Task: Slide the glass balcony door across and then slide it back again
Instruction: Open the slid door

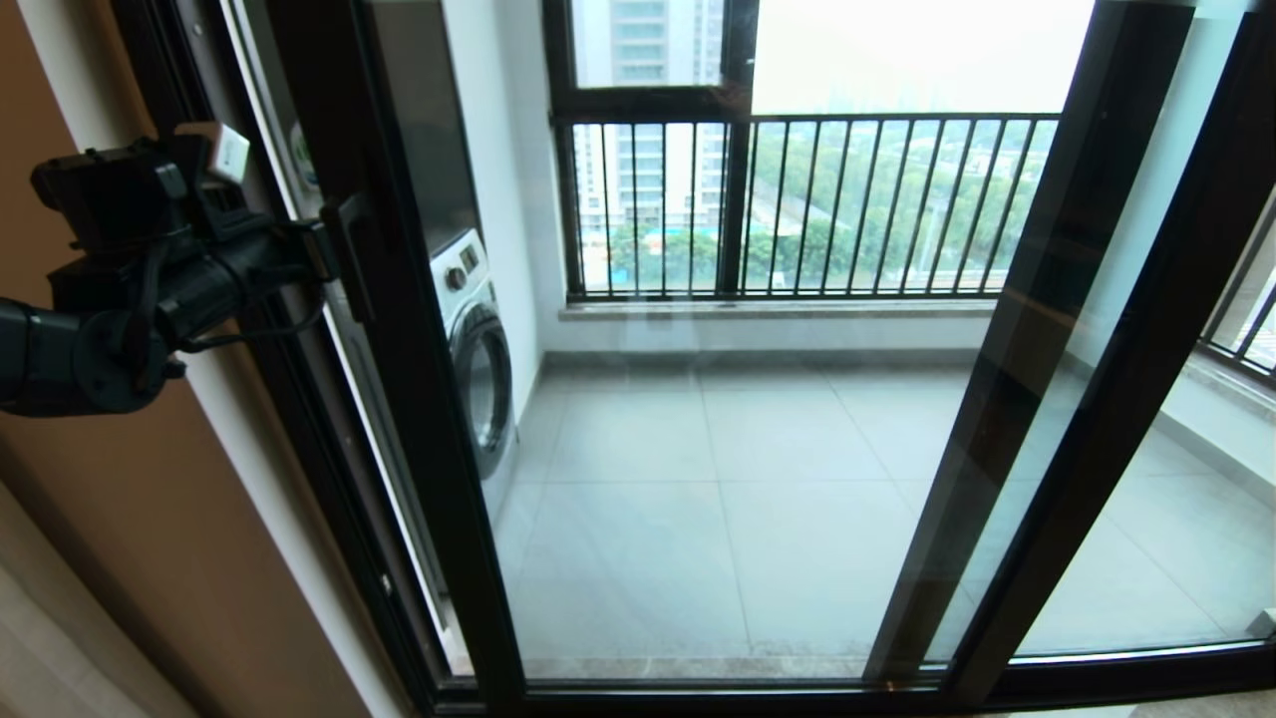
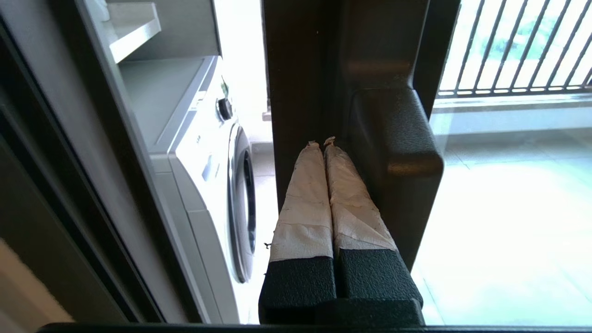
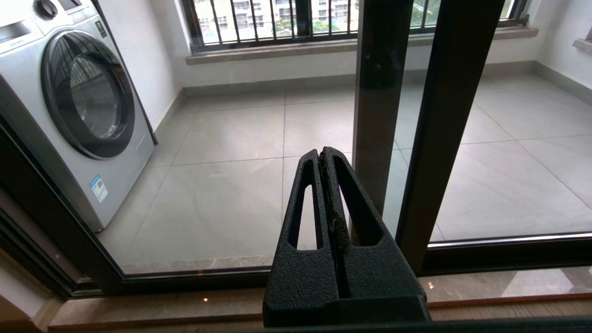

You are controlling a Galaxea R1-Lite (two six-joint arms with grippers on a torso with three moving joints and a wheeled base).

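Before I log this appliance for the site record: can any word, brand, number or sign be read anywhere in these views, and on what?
No text can be read in any view.
Washing machine: blue sticker on its front, print too small.
Washing machine: second label at the top corner, too small.
Washing machine: control panel, markings blurred.
Left gripper, shut beside the glass balcony door's handle: a white tag shows above it, unreadable.

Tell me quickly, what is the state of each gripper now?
Left gripper: closed, holding nothing, tips tucked behind the door handle.
Right gripper: closed, holding nothing, away from the door.
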